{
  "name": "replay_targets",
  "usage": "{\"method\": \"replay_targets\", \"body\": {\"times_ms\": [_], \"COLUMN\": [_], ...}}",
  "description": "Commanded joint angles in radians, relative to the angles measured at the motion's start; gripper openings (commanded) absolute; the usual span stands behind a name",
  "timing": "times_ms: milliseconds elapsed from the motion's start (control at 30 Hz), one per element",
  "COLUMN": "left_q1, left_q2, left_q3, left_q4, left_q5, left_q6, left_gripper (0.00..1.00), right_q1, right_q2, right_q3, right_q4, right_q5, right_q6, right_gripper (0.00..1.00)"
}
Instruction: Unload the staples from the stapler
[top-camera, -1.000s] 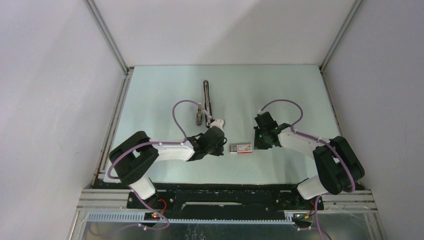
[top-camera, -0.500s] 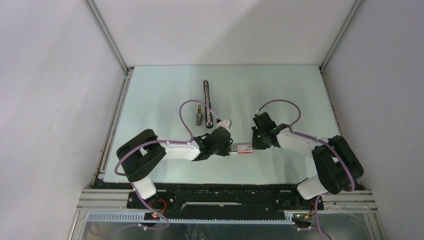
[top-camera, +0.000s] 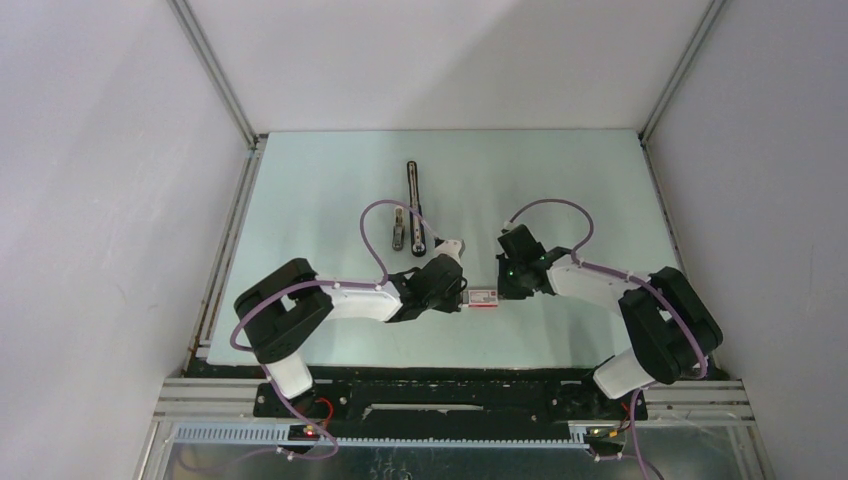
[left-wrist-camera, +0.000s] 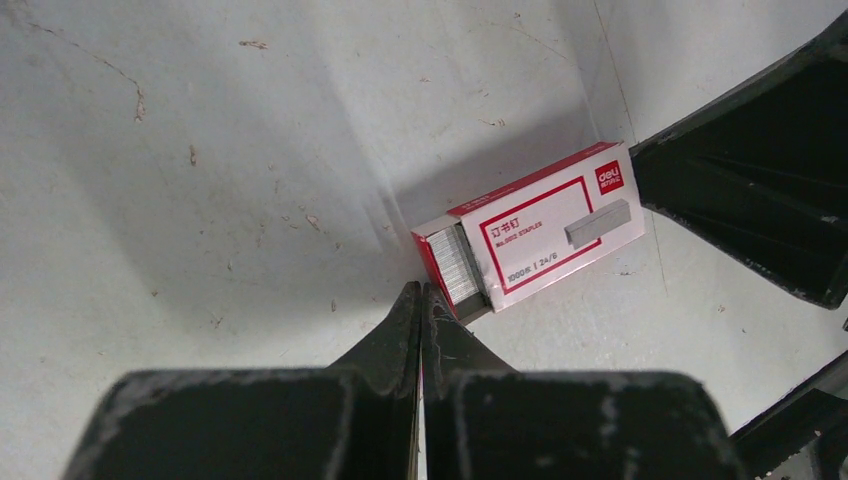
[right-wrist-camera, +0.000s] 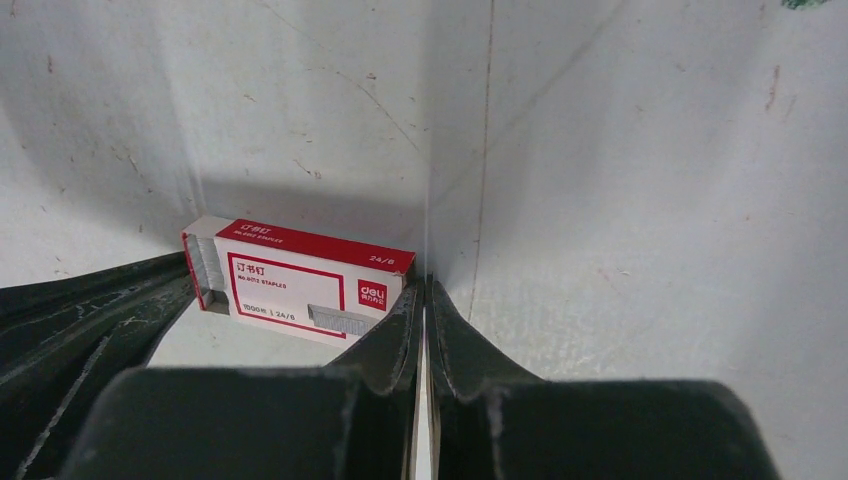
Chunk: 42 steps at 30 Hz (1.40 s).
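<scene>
The stapler (top-camera: 414, 200), a long thin black bar, lies at the table's middle back. The staples (top-camera: 399, 230), a short silvery strip, lie just left of its near end. My left gripper (top-camera: 462, 294) is shut and empty, and its tip (left-wrist-camera: 420, 291) touches the open left end of a small red-and-white staple box (left-wrist-camera: 545, 232). My right gripper (top-camera: 503, 289) is shut and empty, with its tip (right-wrist-camera: 425, 285) against the box's right end (right-wrist-camera: 385, 290). Both grippers are well in front of the stapler.
The staple box (top-camera: 483, 297) lies between the two gripper tips, its grey tray (left-wrist-camera: 457, 268) of staples showing at the left end. White walls enclose the table on three sides. Purple cables loop above both wrists.
My left gripper has swung right to the box's left end. My right gripper has moved left to the box's right end. The stapler and strip have not moved.
</scene>
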Motion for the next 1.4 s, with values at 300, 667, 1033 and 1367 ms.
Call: {"method": "replay_targets", "body": {"times_ms": [300,667,1033,1367], "left_q1": [-0.024,-0.032,0.019,0.05], "left_q2": [0.036,0.029,-0.07,-0.237], "left_q3": [0.064,0.074,0.062,0.027], "left_q4": [-0.024,-0.049,-0.144,-0.245], "left_q5": [0.01,-0.017,-0.121,-0.256], "left_q6": [-0.014,-0.015,-0.007,0.053], "left_gripper": [0.0,0.0,0.0,0.05], "right_q1": [0.062,0.087,0.027,-0.008], "right_q2": [0.074,0.072,-0.068,-0.197], "right_q3": [0.063,0.089,0.089,0.042], "right_q4": [-0.049,-0.123,-0.197,-0.143], "right_q5": [0.023,0.147,0.265,0.142], "right_q6": [0.056,0.107,0.066,-0.018], "right_gripper": [0.1,0.09,0.1,0.09]}}
